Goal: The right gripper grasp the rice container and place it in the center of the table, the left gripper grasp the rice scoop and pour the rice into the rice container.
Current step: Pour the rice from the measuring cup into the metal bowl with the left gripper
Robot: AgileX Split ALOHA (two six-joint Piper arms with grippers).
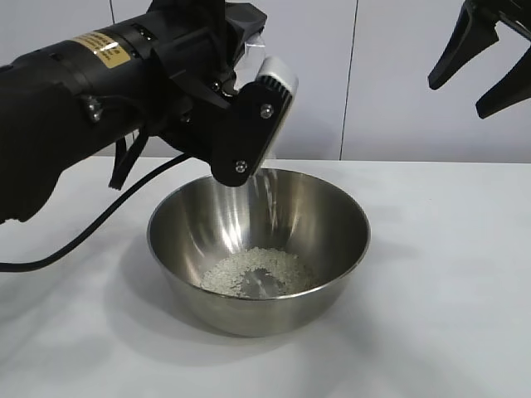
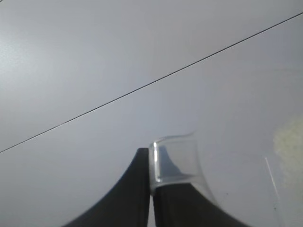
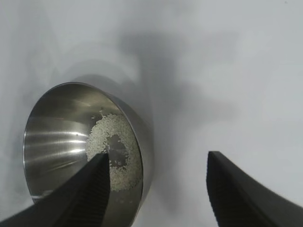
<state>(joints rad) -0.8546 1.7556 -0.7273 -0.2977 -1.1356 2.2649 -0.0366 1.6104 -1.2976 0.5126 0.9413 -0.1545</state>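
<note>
White table; left tool clamps half-hidden rice scoop; right tool wide, cropped.

A shiny silver stainless-steel round bowl holds pale white rice grains on a plain white table; the black arm's label is yellow.

A plain white worktop carries one steel bowl near its middle, rice pooled inside, and a black cable trailing off leftward.
</note>
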